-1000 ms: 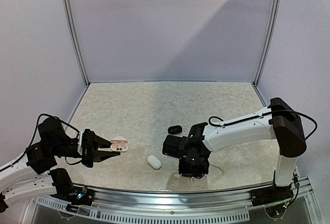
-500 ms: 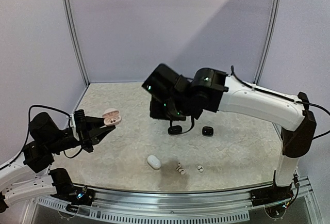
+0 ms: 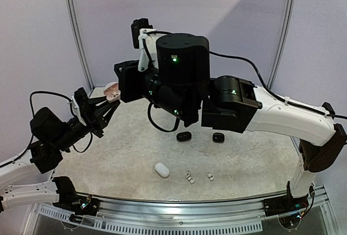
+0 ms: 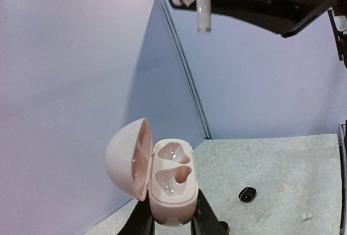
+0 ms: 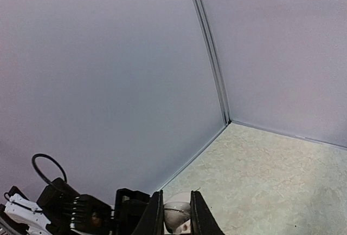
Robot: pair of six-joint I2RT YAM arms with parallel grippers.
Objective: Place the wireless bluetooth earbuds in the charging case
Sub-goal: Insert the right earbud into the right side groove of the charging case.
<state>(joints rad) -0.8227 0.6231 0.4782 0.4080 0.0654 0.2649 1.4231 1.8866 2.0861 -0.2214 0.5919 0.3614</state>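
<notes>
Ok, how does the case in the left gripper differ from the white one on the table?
The held case is pale pink, the table case white. The held case is open, both sockets empty; the table case is shut. The held case is aloft in the left gripper; the table case lies on the table. Both are rounded pebbles.

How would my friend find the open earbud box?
Look at the left arm, up over the table's left side. The left gripper pinches a pale pink case. Unlike the cases lying below, it's in the air, lid open.
</notes>
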